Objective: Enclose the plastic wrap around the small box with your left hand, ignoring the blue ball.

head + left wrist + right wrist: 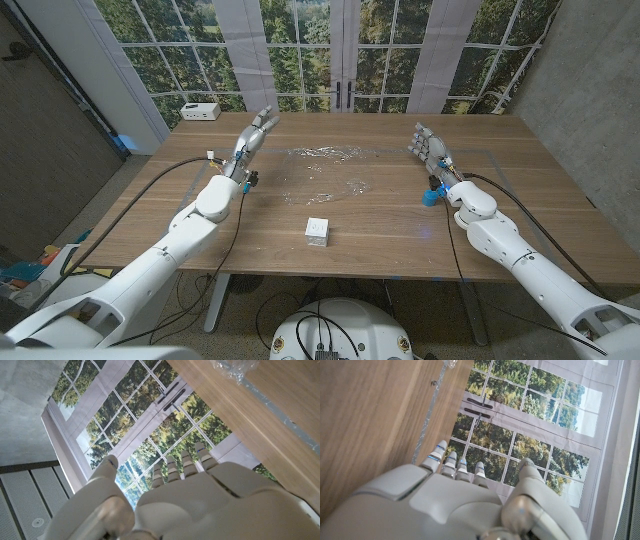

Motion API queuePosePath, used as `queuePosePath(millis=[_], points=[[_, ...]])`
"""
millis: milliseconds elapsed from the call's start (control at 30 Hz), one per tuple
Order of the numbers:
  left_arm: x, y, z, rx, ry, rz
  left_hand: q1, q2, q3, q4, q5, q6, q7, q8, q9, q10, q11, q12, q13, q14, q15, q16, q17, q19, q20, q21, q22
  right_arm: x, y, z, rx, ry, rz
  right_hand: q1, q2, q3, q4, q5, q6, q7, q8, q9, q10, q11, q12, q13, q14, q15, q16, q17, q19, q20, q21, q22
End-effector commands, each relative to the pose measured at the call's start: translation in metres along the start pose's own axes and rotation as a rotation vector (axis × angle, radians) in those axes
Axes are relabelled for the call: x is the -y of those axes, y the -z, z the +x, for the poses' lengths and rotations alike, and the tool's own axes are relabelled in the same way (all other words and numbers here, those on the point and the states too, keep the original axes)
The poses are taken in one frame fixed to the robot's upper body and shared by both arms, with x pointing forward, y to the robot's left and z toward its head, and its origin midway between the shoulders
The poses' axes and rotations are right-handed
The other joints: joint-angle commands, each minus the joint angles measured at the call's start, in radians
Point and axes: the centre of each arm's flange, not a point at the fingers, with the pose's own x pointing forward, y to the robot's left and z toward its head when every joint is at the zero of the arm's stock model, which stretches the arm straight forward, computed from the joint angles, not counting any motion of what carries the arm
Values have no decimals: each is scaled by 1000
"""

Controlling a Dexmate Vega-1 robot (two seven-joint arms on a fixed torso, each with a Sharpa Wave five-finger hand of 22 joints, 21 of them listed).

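small box (318,231) before plastic wrap (325,172) — mid-table

The large windows (330,50) behind the table (520,200) are only printed on a backdrop, and the scene is evenly and softly lit. Faint glare is seen on the plastic wrap (325,175), and only weak shadows are cast on the wood. Straight lines are bowed toward the head view's edges, and both wrist views are softened close to the lens

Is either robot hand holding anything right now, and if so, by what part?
Nothing is held. The left hand and right hand are both open above the table, apart from the plastic wrap and small box.
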Motion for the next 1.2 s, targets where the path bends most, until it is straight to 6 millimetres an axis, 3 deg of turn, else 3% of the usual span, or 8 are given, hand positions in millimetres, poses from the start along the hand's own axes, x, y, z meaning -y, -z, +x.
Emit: queuePosePath(millis=[33,500,1200], points=[[7,-30,-7,102,25,200,-4,7,-2,-2,-3,14,2,7,1,9,1,1,2,6,-1,0,2,6,6,4,0,-5,-4,-9,8,-5,-7,10,6,5,-8,-3,7,-2,7,3,8,7,6,0,11,2,7,1,4,5,1,2],[17,-70,-16,250,104,449,-2,10,-1,-10,-4,47,-2,9,1,36,-3,5,-1,25,-12,1,0,27,11,11,-2,-14,-8,-14,23,-7,-11,13,8,6,-10,-4,20,4,9,3,18,10,7,-1,17,3,8,0,7,7,2,2],[32,-109,-31,440,230,683,-7,7,-4,-14,-4,55,-10,2,1,52,-8,5,-3,40,-23,1,-1,45,10,17,-4,-20,-12,-24,24,5,-20,15,9,6,-11,-6,23,5,8,3,23,10,5,-3,20,4,8,-1,7,8,3,2]])
